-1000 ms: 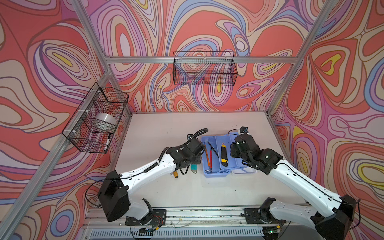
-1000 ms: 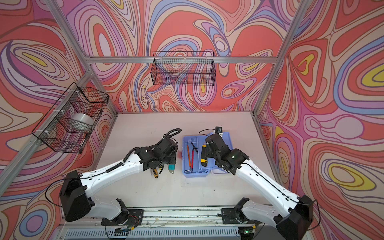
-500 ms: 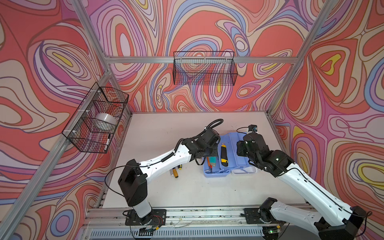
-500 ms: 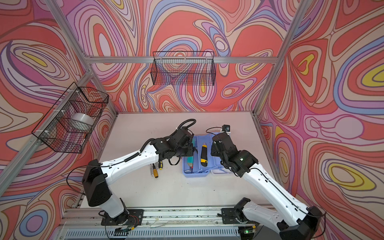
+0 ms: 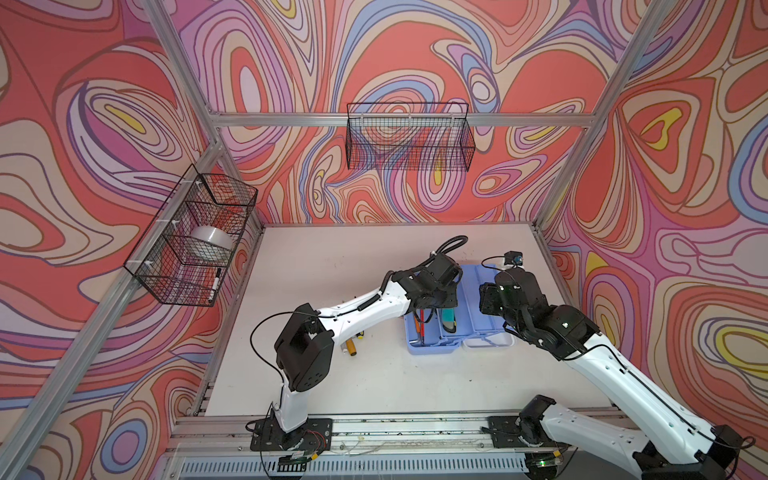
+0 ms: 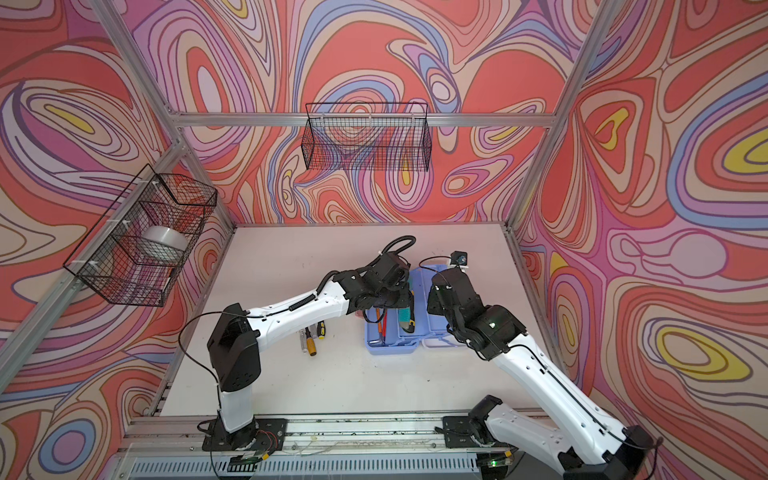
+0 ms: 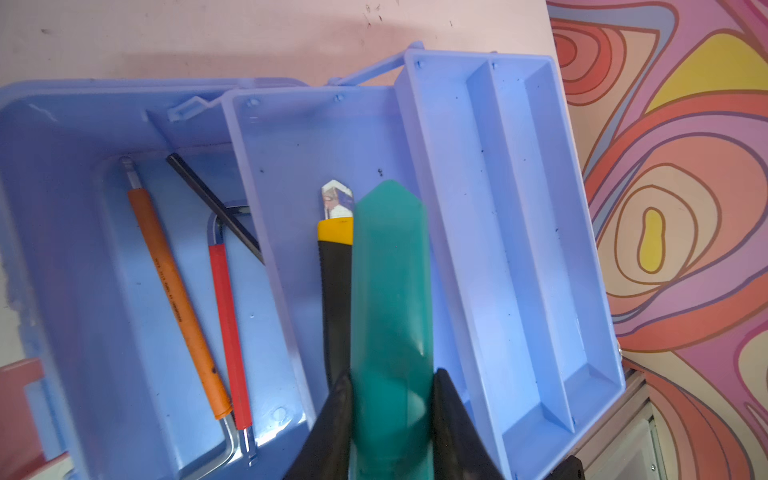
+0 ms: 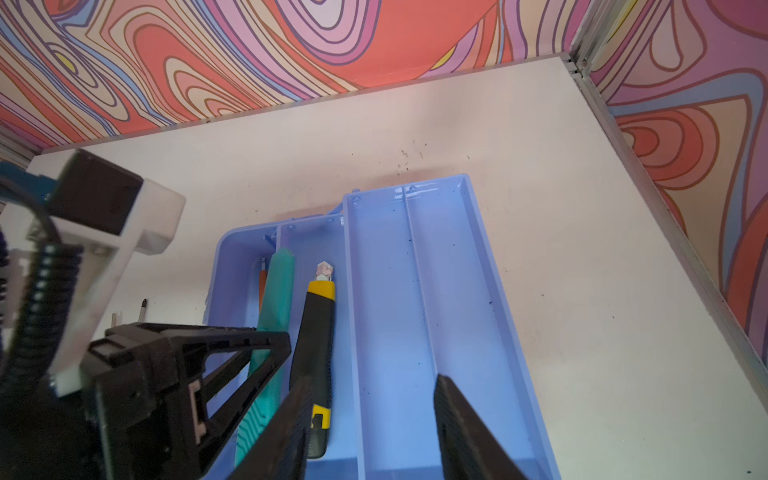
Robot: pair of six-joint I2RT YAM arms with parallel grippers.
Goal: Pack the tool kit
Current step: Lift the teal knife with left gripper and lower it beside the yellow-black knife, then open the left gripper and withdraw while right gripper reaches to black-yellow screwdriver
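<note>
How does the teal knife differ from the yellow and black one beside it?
The teal knife is one colour; the yellow-and-black knife has a black body and yellow collar. The left claw grips the teal knife; the yellow-and-black knife lies free in the blue tray. Both point the same way, side by side.

The tool kit (image 5: 432, 348) lies open on the counter (image 5: 332, 270), light blue trays stepped out. My left fingers (image 7: 334, 415) pinch the teal utility knife (image 7: 388, 291) above the middle tray (image 7: 291, 166), beside the yellow-black knife (image 7: 334, 286). Hex keys (image 7: 178, 299) lie in the bottom; screwdrivers (image 6: 309, 340) outside.
</note>
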